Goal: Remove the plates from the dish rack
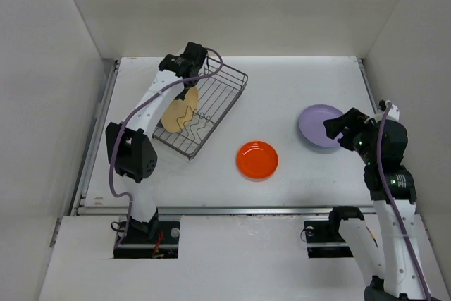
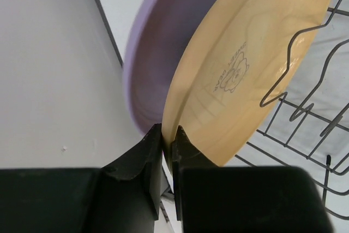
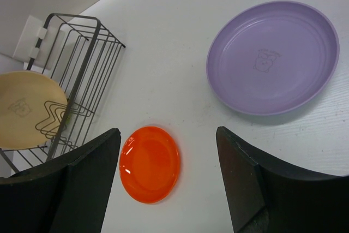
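Note:
The dark wire dish rack (image 1: 225, 93) stands at the table's back left. A tan plate (image 1: 176, 114) stands on edge in it. My left gripper (image 1: 190, 84) is above the rack. In the left wrist view the left gripper (image 2: 168, 132) is shut on the rim of the tan plate (image 2: 245, 64), with a lilac plate (image 2: 158, 47) standing just behind it and the rack's wires (image 2: 305, 107) to the right. My right gripper (image 1: 337, 130) is open and empty, high above the right edge of a lilac plate (image 1: 317, 123) lying flat on the table.
An orange plate (image 1: 257, 160) lies flat mid-table, also seen between the fingers of my right gripper (image 3: 166, 135) as the orange plate (image 3: 148, 165). The right wrist view shows the flat lilac plate (image 3: 272, 58), the rack (image 3: 87, 64), its cream box (image 3: 30, 39) and the tan plate (image 3: 19, 113). White walls enclose the table.

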